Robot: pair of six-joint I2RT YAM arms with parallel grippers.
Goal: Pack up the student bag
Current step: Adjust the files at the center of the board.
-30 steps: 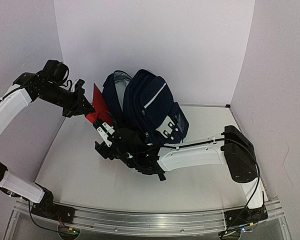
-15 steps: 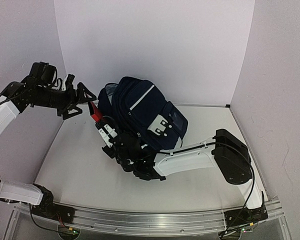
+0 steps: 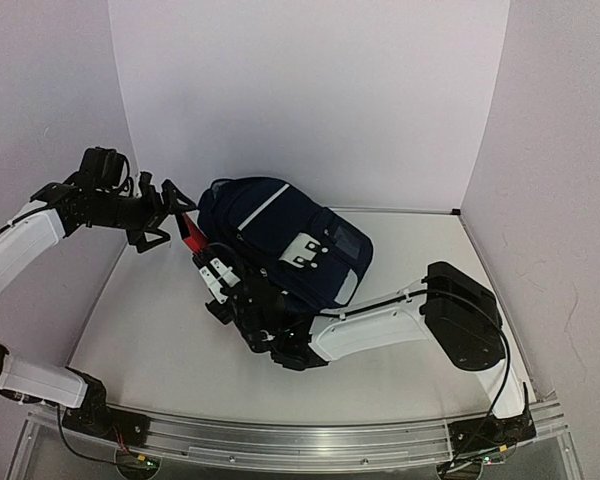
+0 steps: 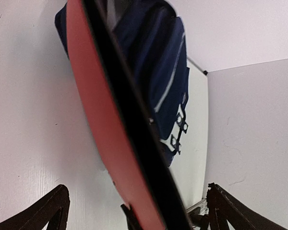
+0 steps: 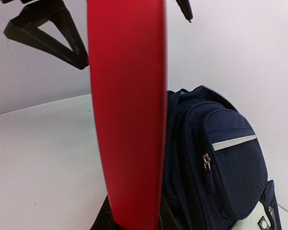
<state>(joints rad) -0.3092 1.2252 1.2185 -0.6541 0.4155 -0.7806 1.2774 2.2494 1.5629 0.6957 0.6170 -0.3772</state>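
The student bag [image 3: 280, 245] is navy blue with a thin pale stripe and lies tipped on the white table; it also shows in the wrist views [image 4: 165, 72] [image 5: 221, 158]. A thin red book [image 3: 191, 236] stands on edge at the bag's left side. My right gripper [image 3: 216, 277] is shut on the book's lower edge [image 5: 129, 120]. My left gripper [image 3: 166, 212] is open, its dark fingers [image 4: 50, 211] spread wide on either side of the book [image 4: 105, 139] without touching it.
White walls close in the table [image 3: 150, 330] at the left, back and right. My right arm [image 3: 380, 315] stretches low across the table in front of the bag. The left gripper's fingers [image 5: 48, 33] show at the top left of the right wrist view.
My left gripper has opened and let go of the red book. My right gripper has shut on the book. The bag has sunk lower toward the table.
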